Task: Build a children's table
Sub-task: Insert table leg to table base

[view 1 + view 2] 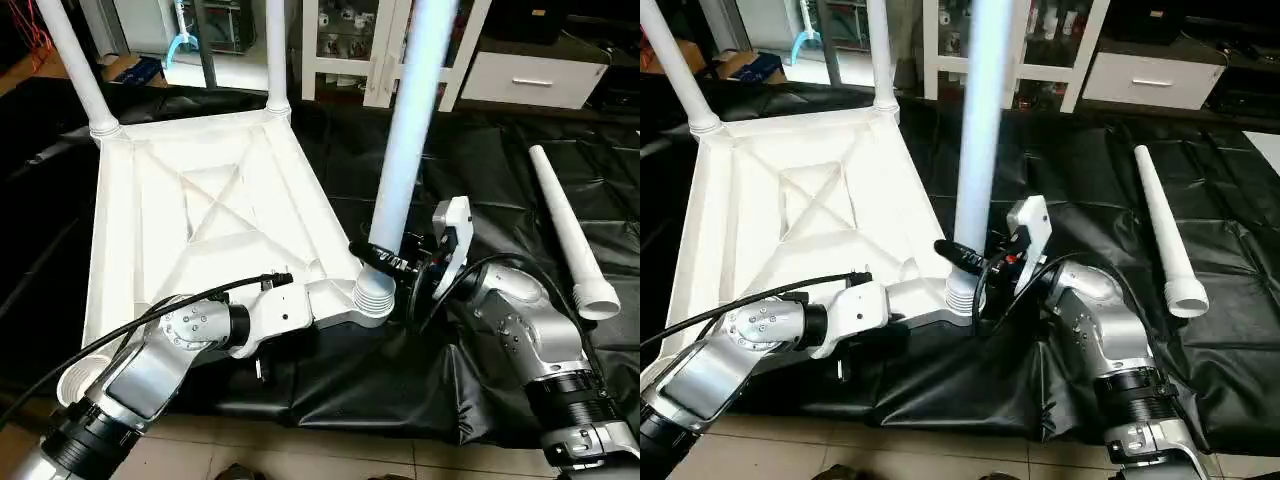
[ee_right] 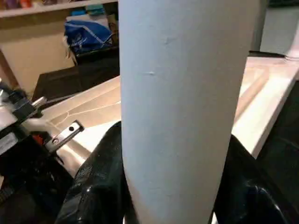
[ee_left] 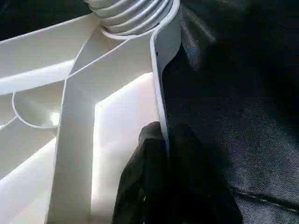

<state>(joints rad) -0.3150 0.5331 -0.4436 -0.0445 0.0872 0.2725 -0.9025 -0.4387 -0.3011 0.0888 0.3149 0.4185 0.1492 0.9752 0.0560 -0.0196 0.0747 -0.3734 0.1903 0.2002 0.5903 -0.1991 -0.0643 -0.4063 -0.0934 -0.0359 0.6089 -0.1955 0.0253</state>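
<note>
White leg [image 1: 410, 140] stands upright in the upturned top's [image 1: 200, 200] near corner socket, my right gripper [image 1: 385, 262] clamped round its base; my left gripper [image 3: 168, 186] pinches the top's rim.

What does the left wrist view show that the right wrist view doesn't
Left wrist view: the left gripper shut on the table top's edge wall, with the ribbed leg base seated at the corner. Right wrist view: the right gripper clasping the upright leg's smooth shaft, and shelves behind. Both share that leg, the white table top and black sheet.
</note>
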